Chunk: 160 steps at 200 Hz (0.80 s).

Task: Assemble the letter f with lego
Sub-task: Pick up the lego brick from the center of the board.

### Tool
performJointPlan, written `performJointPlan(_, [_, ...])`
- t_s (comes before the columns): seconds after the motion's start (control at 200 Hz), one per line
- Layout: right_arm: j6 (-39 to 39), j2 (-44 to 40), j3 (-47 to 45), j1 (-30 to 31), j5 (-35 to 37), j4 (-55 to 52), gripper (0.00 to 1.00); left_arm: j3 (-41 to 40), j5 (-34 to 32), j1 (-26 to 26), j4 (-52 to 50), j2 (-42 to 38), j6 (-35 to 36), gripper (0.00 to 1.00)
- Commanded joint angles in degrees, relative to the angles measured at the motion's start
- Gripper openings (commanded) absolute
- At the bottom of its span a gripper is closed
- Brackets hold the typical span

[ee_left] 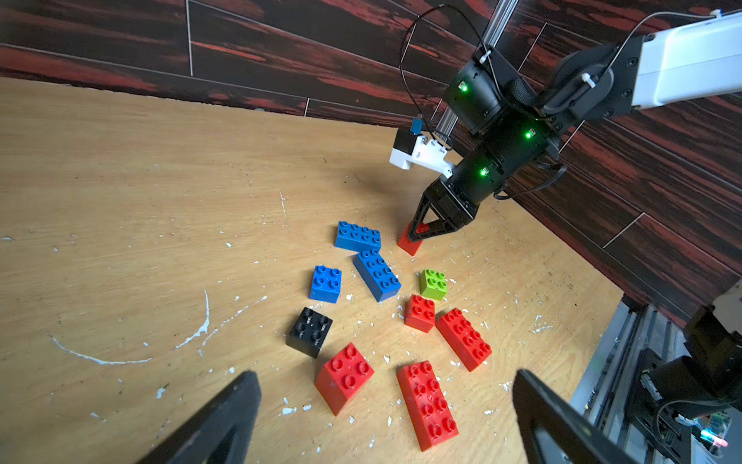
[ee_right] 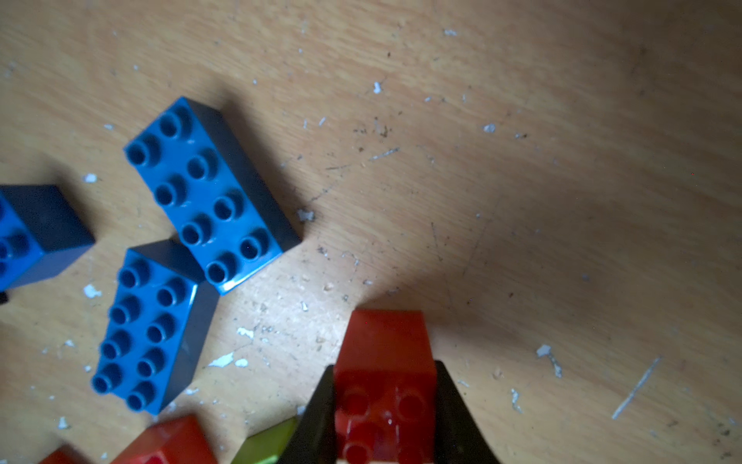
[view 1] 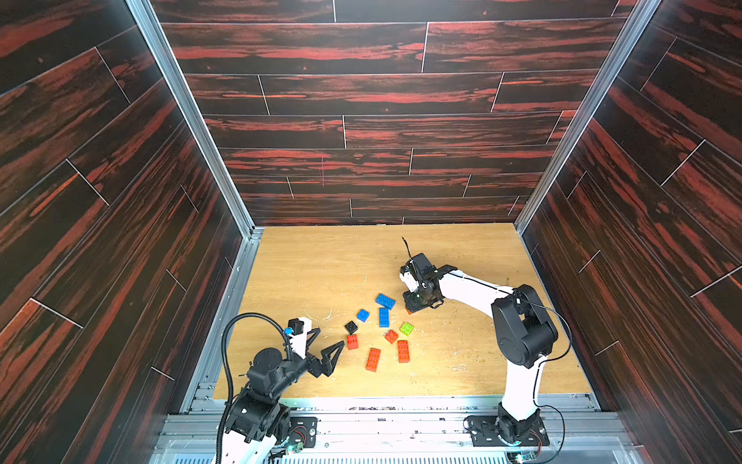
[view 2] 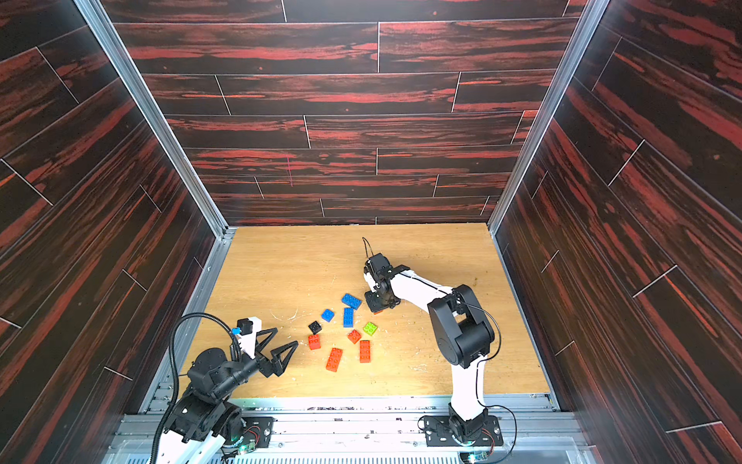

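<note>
The left gripper (view 1: 331, 336) was wide open and held nothing. The left arm (view 1: 273, 373) was folded low at the front left of the light wooden worktop (view 1: 305, 273), and the gripper pointed across at the bricks.

Just past it sat a small red square plastic brick (view 1: 352, 342), studs up. A bit farther back was the black square plastic brick (view 1: 351, 327), then the blue square plastic brick (view 1: 363, 315).

Next came a long red plastic brick (view 1: 373, 359), nearest the front. Its long side pointed toward the dark back wall (view 1: 381, 120) and leaned a little right.

In the middle, the nearer long blue plastic brick (view 1: 384, 317) pointed front to back. The farther long blue plastic brick (view 1: 385, 301) lay slanted across. They met at a corner.

To their right were a second small red square brick (view 1: 391, 336), a second long red brick (view 1: 403, 351) pointing front to back, and the lime green square plastic brick (view 1: 406, 328).

Farthest right, the right arm (view 1: 473, 291) reached up from the front right and bent in. The right gripper (ee_left: 413, 237) pointed down. Its fingers (ee_right: 447, 405) were pressed on both sides of a red square brick in its grip (ee_right: 383, 353), studs up, near the farther blue one. I could not tell if it had left the worktop.
</note>
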Motion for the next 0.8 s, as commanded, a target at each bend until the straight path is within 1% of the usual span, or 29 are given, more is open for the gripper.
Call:
performJointPlan(0.0, [2.46, 0.54, 0.87, 0.47, 0.59, -2.58, 0.22, 0.15, 1.75, -0.2, 1.6, 1.12, 0.74, 1.0])
performJointPlan(0.06, [4.51, -0.01, 0.59, 0.44, 1.38, -2.91, 0.13, 0.17, 1.64, -0.15, 1.77, 1.31, 0.74, 1.0])
performJointPlan(0.09, [5.76, -0.39, 0.48, 0.47, 2.09, -3.16, 0.1, 0.17, 1.6, -0.15, 1.79, 1.33, 0.68, 1.0])
performJointPlan(0.095, [5.92, -0.45, 0.46, 0.47, 2.23, -3.16, 0.07, 0.17, 1.59, -0.15, 1.79, 1.33, 0.71, 1.0])
performJointPlan(0.145, [8.29, -0.92, 0.49, 0.5, 4.11, -4.19, 0.0, 0.17, 1.69, -0.16, 1.79, 1.34, 0.74, 1.0])
performJointPlan(0.23, [12.58, -1.72, 1.03, 0.53, 7.25, -6.68, 0.0, 0.08, 1.69, -0.17, 1.88, 1.26, 0.66, 1.0])
performJointPlan(0.341, [17.31, -3.63, 0.32, 0.56, 9.32, -8.01, 0.0, 0.02, 1.66, -0.16, 2.06, 1.33, 0.65, 1.0])
performJointPlan(0.561, [20.33, -6.68, -2.62, 0.66, 10.54, -7.7, 0.0, 0.02, 2.02, -0.17, 2.84, 2.44, 0.65, 1.0])
performJointPlan(0.797, [22.9, -7.04, -5.11, 0.73, 11.08, -5.53, 0.0, 0.08, 2.0, -0.16, 2.93, 2.78, 0.65, 1.0])
